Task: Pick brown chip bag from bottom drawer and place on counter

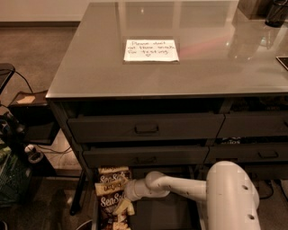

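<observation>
The bottom drawer (pixel 168 214) is pulled open below the cabinet, its dark floor showing at the bottom of the view. Brown chip bags with white "Sea Salt" lettering (pixel 111 179) lie along its left side, one behind the other. My white arm reaches in from the lower right. My gripper (pixel 123 206) is low in the drawer, right on the nearest brown chip bag (pixel 109 203). The counter (pixel 202 67) is a glossy grey top above the drawers, with a white handwritten note (pixel 150 50) on it.
Two rows of closed dark drawer fronts (pixel 146 128) sit between the counter and the open drawer. Dark objects (pixel 274 12) stand at the counter's far right corner. Cables and a black stand (pixel 27 117) crowd the floor to the left.
</observation>
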`<state>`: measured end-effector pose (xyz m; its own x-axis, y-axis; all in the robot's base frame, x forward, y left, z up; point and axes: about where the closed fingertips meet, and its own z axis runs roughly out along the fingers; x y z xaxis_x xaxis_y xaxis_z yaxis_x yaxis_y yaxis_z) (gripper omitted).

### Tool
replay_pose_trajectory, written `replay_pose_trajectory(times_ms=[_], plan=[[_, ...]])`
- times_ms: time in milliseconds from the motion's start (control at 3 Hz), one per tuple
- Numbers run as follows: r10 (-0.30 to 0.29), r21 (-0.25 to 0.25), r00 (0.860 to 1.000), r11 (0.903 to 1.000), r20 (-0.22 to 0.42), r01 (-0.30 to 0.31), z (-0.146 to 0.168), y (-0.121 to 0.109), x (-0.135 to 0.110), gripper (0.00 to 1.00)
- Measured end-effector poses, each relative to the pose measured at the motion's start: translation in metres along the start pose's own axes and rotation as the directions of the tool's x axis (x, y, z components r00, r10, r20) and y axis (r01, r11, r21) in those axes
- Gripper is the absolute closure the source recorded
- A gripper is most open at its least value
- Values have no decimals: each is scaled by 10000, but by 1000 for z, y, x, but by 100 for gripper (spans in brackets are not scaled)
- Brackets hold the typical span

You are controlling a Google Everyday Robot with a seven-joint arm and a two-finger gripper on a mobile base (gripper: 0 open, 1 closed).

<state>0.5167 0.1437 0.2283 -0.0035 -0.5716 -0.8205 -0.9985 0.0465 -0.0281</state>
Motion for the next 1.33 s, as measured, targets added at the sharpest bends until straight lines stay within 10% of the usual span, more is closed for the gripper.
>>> replay_pose_trajectory(times_ms=[667, 1333], plan=[[-242, -258, 9997, 9994, -3, 242, 25, -5, 26, 0], [-369, -697, 9979, 9970, -540, 331, 28, 8, 47, 42]])
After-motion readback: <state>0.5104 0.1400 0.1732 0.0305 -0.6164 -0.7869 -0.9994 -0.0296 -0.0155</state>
